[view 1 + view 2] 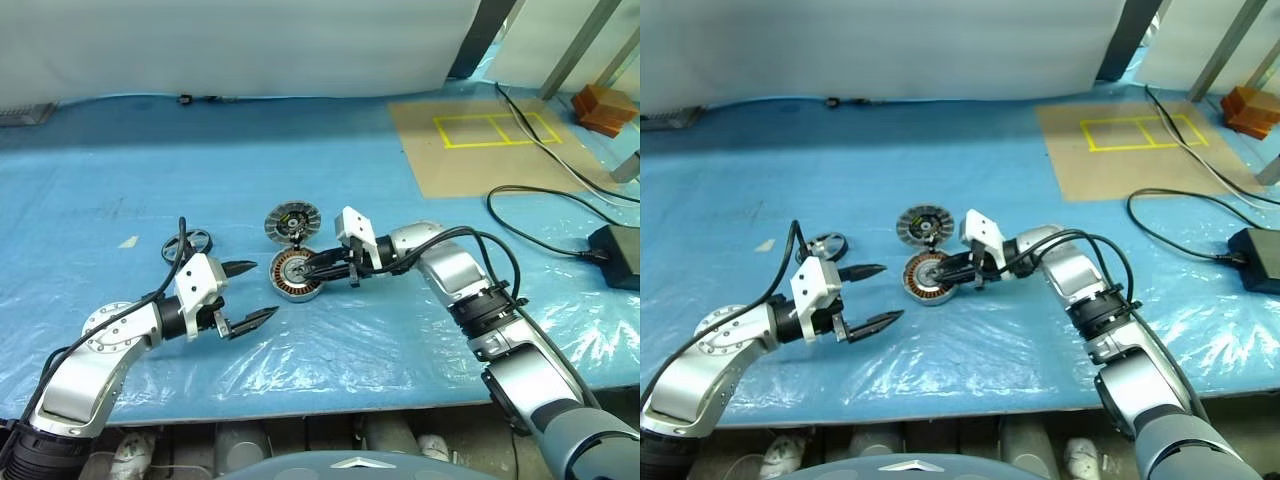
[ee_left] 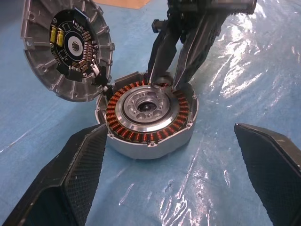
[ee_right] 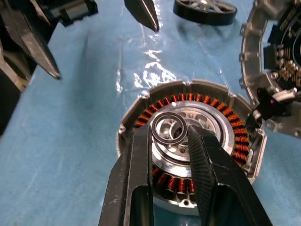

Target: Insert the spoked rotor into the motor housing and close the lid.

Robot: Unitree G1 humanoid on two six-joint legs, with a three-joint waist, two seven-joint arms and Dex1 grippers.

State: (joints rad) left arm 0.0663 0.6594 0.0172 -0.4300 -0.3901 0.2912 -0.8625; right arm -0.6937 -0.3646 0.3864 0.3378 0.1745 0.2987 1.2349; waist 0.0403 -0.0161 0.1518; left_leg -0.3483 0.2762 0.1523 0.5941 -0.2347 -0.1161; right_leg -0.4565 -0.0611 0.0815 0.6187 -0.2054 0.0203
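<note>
1. Right now I see the motor housing (image 1: pixel 295 274) sitting on the blue plastic sheet (image 1: pixel 330 340), open side up, its copper windings ringing a silver centre.
2. The lid (image 1: pixel 291 222) stands tilted just behind the housing, touching its rim, with the ribbed face and dark circuit centre turned towards me.
3. My right gripper (image 3: pixel 169 129) reaches in over the housing, and its two black fingers are pinched on a small dark ring (image 3: pixel 169 128) held above the silver hub.
4. My left gripper (image 1: pixel 246 293) hovers near the housing on its left side, fingers spread wide apart, holding nothing.
5. The spoked rotor (image 1: pixel 187 243) lies flat on the sheet behind my left gripper, well apart from the housing.
6. Off to the right, a black cable (image 1: pixel 540 225) runs to a black power brick (image 1: pixel 615 252), beside a brown board marked with yellow tape (image 1: pixel 490 145).
</note>
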